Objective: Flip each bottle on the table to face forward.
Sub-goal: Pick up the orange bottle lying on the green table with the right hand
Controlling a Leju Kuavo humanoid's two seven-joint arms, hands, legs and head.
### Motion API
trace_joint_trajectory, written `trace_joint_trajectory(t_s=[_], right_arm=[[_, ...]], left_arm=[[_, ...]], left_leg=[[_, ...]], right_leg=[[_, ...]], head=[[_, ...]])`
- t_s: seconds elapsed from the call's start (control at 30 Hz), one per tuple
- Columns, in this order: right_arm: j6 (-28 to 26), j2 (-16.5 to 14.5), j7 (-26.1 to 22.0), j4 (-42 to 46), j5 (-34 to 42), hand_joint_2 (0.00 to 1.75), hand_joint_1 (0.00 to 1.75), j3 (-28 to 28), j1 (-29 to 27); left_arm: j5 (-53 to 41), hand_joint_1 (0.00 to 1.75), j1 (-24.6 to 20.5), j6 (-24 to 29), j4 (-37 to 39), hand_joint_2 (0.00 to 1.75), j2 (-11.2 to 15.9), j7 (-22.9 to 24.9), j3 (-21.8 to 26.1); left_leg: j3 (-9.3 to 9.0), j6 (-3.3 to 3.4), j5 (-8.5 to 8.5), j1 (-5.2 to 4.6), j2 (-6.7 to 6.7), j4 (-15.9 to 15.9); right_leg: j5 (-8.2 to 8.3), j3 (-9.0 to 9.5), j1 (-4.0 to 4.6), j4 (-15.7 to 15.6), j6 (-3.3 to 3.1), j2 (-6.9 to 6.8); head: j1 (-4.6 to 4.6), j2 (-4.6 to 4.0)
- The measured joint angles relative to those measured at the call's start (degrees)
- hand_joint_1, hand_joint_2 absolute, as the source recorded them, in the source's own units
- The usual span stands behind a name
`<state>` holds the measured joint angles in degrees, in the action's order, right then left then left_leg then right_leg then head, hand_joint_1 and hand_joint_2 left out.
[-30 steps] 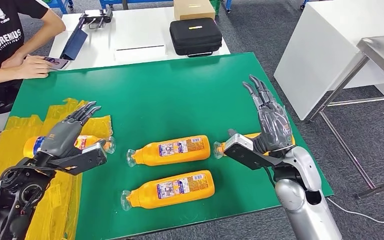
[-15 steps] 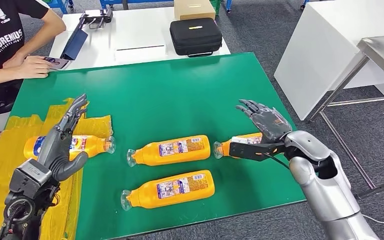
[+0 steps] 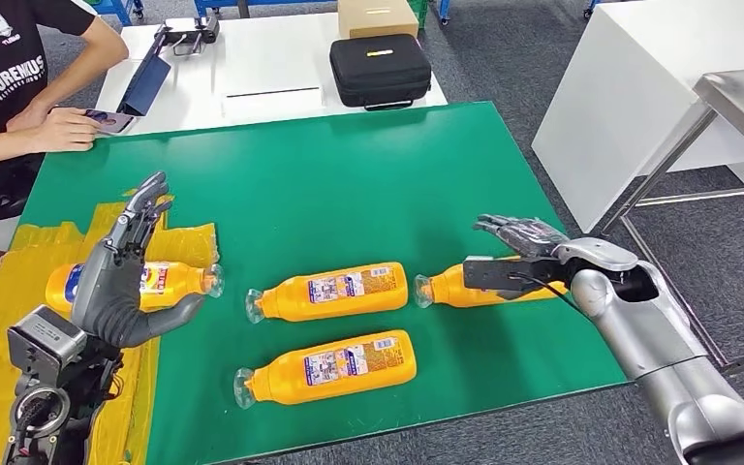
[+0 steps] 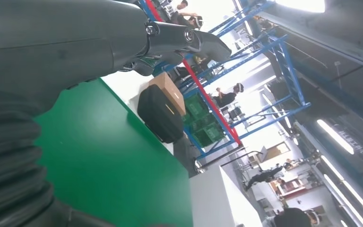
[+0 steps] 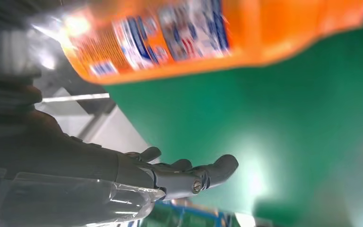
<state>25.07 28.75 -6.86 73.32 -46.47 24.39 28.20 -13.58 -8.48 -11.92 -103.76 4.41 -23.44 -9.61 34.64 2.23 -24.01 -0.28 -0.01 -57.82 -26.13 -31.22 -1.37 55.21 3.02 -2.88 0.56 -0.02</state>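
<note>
Several orange bottles lie on their sides on the green table (image 3: pixel 349 184). The left bottle (image 3: pixel 170 279) rests on yellow tape, partly behind my left hand (image 3: pixel 116 281), which is raised with straight, spread fingers and holds nothing. Two bottles lie in the middle, one farther (image 3: pixel 334 290) and one nearer (image 3: pixel 334 365). My right hand (image 3: pixel 515 254) hovers flat over the right bottle (image 3: pixel 450 289), fingers spread. In the right wrist view this orange bottle (image 5: pixel 203 38) is apart from the straight fingers (image 5: pixel 189 177). The left wrist view shows my left hand (image 4: pixel 75 42) with its fingers extended above the table.
A person sits at the far left with a hand (image 3: pixel 63 131) on a phone. Behind the green table a white table carries a black case (image 3: pixel 380 70) and a cardboard box (image 3: pixel 376 16). A white table and a metal table (image 3: pixel 736 97) stand to the right. Yellow tape (image 3: pixel 19 281) covers the left corner.
My right hand has tipped over from fingers-up to lying flat and low over the right bottle. My left hand has turned upright and drawn back off the left bottle.
</note>
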Motion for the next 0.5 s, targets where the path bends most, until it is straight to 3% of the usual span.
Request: trace_joint_trajectory(t_s=[0.27,0.5], right_arm=[[1.91,2.79,0.98,-5.99,2.32,1.75,0.00,2.21,0.18],[1.36,3.29,1.87,-10.72,2.15,1.75,0.00,3.36,0.47]], left_arm=[[0.98,0.00,-1.52,-0.36,1.17,1.75,-0.62,0.88,-1.67],[1.39,0.00,-2.85,-0.43,2.50,1.75,-0.98,1.49,-2.78]], left_leg=[[-0.01,0.00,0.00,-0.02,0.01,-0.01],[-0.02,0.00,0.00,0.01,0.01,-0.01]], right_leg=[[0.01,0.00,-0.01,-0.01,0.01,0.00],[0.00,0.01,0.01,0.00,0.00,0.00]], head=[[0.01,0.01],[0.02,0.01]])
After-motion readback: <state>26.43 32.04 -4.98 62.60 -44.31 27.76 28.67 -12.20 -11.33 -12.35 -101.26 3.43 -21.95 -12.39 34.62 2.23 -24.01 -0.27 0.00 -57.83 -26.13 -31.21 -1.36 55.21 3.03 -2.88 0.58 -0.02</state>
